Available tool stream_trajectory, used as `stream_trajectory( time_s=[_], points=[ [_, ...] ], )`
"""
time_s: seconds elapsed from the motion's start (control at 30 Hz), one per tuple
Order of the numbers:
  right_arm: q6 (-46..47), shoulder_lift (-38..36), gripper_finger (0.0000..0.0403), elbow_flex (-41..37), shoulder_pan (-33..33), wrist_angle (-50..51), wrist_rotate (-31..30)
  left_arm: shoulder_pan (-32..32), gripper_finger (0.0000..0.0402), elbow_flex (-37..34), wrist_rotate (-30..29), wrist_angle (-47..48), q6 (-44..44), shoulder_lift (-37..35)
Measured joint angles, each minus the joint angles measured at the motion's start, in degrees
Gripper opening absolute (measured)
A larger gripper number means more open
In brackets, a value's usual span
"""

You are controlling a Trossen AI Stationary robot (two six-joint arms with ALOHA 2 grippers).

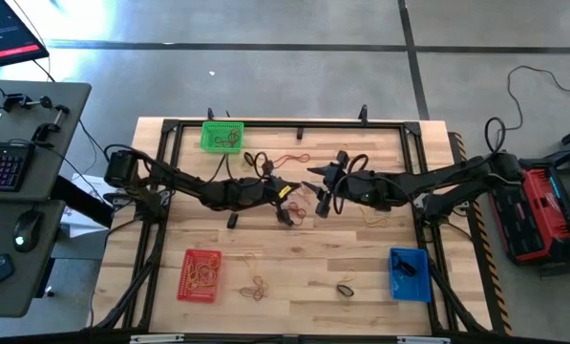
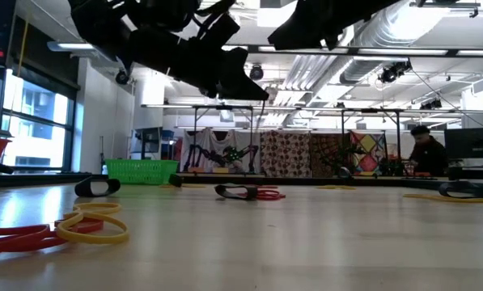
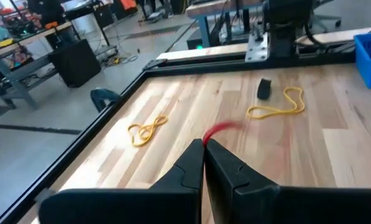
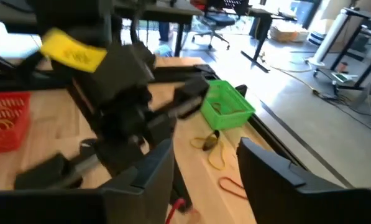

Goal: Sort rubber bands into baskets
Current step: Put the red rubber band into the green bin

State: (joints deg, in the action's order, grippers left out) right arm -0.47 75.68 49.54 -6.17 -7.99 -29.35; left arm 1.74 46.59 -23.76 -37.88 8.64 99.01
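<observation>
1. My left claw (image 3: 203, 148) hangs above the middle of the desk (image 1: 294, 268), its fingers pressed together on a red rubber band (image 3: 221, 129) that sticks out blurred from the tips.
2. My right claw (image 4: 205, 163) is also over the middle of the desk, just beside the left one, with its fingers spread and nothing between them.
3. The green basket (image 1: 221, 136) sits at the far edge toward the left corner, and I think it holds a few bands, though they are hard to make out.
4. The red basket (image 1: 200, 274) is near the near-left corner with yellowish bands inside.
5. The blue basket (image 1: 410, 273) is near the near-right corner.
6. Loose rubber bands (image 1: 257, 286) lie scattered along the near edge between the red and blue baskets, and more lie near the far edge.
</observation>
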Motion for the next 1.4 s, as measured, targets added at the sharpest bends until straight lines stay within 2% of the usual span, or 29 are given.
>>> stream_trajectory(
  time_s=[0.17,0.37,0.57,0.73,0.87,1.1,1.4],
  points=[
    [0.52,0.02,0.0180,0.00,0.02,2.19,-0.16,-0.85,0.0000,0.02,-3.01,9.41,-0.82,-5.43],
    [0.50,0.00,0.0181,0.00,0.02,2.65,-0.14,-4.04,0.0000,0.04,-5.39,25.22,-1.21,-16.09],
    [0.58,0.02,0.0181,0.00,0.02,3.15,-0.14,-10.04,0.0000,0.04,-7.05,39.34,-3.00,-26.05],
    [0.55,0.02,0.0181,0.00,0.02,3.93,-0.12,-17.67,0.0000,0.04,-8.14,45.98,-3.03,-31.00],
    [0.58,0.02,0.0181,0.00,0.02,4.78,-0.10,-24.81,0.0000,0.02,-7.59,49.67,-3.01,-31.79],
    [1.74,0.02,0.0181,0.00,0.07,5.65,-0.08,-36.10,0.0000,0.00,-1.86,50.95,-1.96,-30.33],
    [1.75,0.02,0.0181,0.00,0.08,5.67,-0.03,-47.42,0.0000,0.00,5.87,51.69,-1.30,-23.46]
  ],
)
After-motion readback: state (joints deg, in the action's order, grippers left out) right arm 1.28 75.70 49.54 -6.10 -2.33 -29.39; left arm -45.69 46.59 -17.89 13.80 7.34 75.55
